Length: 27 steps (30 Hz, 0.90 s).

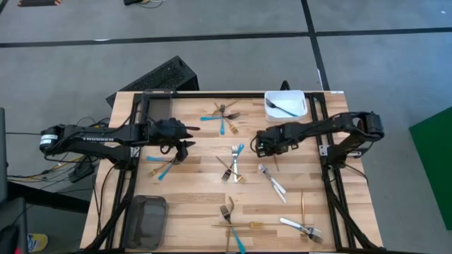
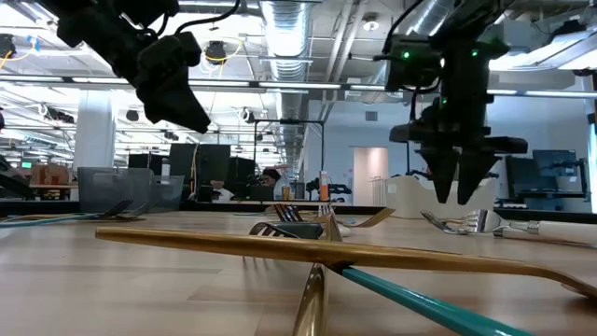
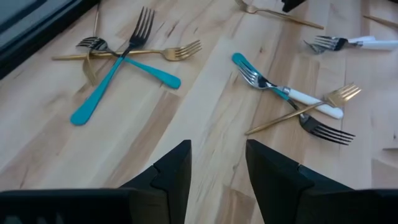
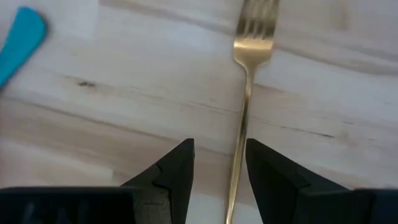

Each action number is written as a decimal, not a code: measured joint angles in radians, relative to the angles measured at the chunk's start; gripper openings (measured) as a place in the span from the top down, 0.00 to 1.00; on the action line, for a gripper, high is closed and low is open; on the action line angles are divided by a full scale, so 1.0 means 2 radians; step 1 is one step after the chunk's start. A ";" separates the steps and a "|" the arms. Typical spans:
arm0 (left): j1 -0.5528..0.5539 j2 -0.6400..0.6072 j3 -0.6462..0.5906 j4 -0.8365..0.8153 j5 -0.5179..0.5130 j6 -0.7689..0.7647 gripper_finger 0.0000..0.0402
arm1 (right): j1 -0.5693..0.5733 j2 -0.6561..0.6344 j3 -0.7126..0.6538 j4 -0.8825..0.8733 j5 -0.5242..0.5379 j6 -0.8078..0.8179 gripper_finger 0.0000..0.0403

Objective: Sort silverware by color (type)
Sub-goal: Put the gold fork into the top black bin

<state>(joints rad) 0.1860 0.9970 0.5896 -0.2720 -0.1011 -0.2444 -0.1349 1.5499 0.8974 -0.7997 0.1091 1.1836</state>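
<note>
- While both grippers hang open and empty, the right gripper (image 4: 217, 171) hovers directly over a gold fork (image 4: 247, 87) mid-table; the left gripper (image 3: 217, 171) waits above the left side.
- Sorting looks barely begun: the silverware (image 1: 236, 164) lies in mixed clusters, one piece in the white bin (image 1: 284, 104).
- Roughly seven blue-handled and at least eight gold are countable; silver ones are uncertain.

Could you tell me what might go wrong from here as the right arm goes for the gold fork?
1. The gold fork lies off-centre under the open right end effector, near one finger, so closing may only nudge it.
2. The remaining forks lie crossed in piles, like the blue and gold ones; lifting one may drag others.
</note>
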 joint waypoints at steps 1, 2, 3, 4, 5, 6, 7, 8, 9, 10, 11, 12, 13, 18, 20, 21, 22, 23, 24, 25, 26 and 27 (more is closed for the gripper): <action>0.003 0.000 0.001 -0.001 0.003 0.001 0.65 | -0.006 0.005 0.000 0.000 -0.003 -0.008 0.58; 0.006 0.000 0.001 -0.001 0.005 0.001 0.65 | -0.010 0.009 0.000 0.000 -0.004 -0.016 0.58; 0.008 0.000 0.001 -0.002 0.006 0.000 0.65 | -0.011 0.012 0.000 0.000 -0.004 -0.024 0.58; 0.010 0.000 0.001 -0.004 0.006 -0.004 0.65 | -0.010 0.017 0.000 0.000 -0.004 -0.031 0.58; 0.012 0.000 0.001 -0.005 0.005 -0.009 0.65 | -0.009 0.024 0.000 0.002 -0.004 -0.035 0.58; 0.013 0.000 0.001 -0.005 0.005 -0.013 0.65 | -0.008 0.034 0.001 0.002 -0.003 -0.040 0.59; 0.013 0.000 0.001 -0.005 0.005 -0.017 0.65 | -0.008 0.047 0.000 0.003 -0.004 -0.045 0.60; 0.013 0.000 0.001 -0.004 0.005 -0.020 0.65 | -0.008 0.058 0.000 0.009 -0.004 -0.051 0.61; 0.013 0.000 0.001 -0.005 0.005 -0.023 0.65 | -0.009 0.068 0.002 0.018 -0.007 -0.058 0.63; 0.013 0.000 0.001 -0.005 0.005 -0.024 0.65 | -0.010 0.076 0.003 0.023 -0.013 -0.065 0.64; 0.013 0.000 0.001 -0.004 0.005 -0.026 0.65 | -0.011 0.081 0.003 0.024 -0.018 -0.070 0.66; 0.013 0.000 0.001 -0.004 0.006 -0.026 0.65 | -0.012 0.086 0.004 0.026 -0.021 -0.073 0.69; 0.013 0.000 0.001 -0.004 0.007 -0.026 0.65 | -0.012 0.093 0.007 0.027 -0.024 -0.075 0.72; 0.016 0.000 0.001 0.004 0.034 -0.033 0.65 | -0.010 0.093 0.020 0.026 -0.029 -0.105 0.94; 0.029 -0.001 0.001 0.037 0.081 -0.050 0.65 | -0.013 0.082 0.027 0.026 -0.030 -0.113 0.96; 0.037 -0.003 0.001 0.060 0.112 -0.053 0.65 | -0.014 0.077 0.030 0.038 -0.031 -0.119 0.95; 0.045 -0.005 0.001 0.085 0.144 -0.055 0.65 | -0.016 0.072 0.037 0.057 -0.034 -0.122 0.95; 0.050 -0.005 0.002 0.113 0.166 -0.056 0.65 | -0.019 0.063 0.044 0.076 -0.032 -0.123 0.94; 0.055 -0.005 0.002 0.135 0.177 -0.056 0.65 | -0.022 0.051 0.049 0.093 -0.033 -0.124 0.94; 0.059 -0.005 0.002 0.147 0.177 -0.056 0.65 | -0.025 0.039 0.055 0.113 -0.033 -0.129 0.95; 0.063 -0.004 0.002 0.158 0.164 -0.061 0.65 | -0.028 0.028 0.059 0.135 -0.032 -0.137 0.95; 0.065 -0.004 0.002 0.167 0.138 -0.073 0.65 | -0.030 0.019 0.060 0.161 -0.030 -0.146 0.96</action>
<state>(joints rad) 0.3169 0.9882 0.5934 0.0626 0.1741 -0.3898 -0.1948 1.5879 1.0183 -0.4786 0.0495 0.8925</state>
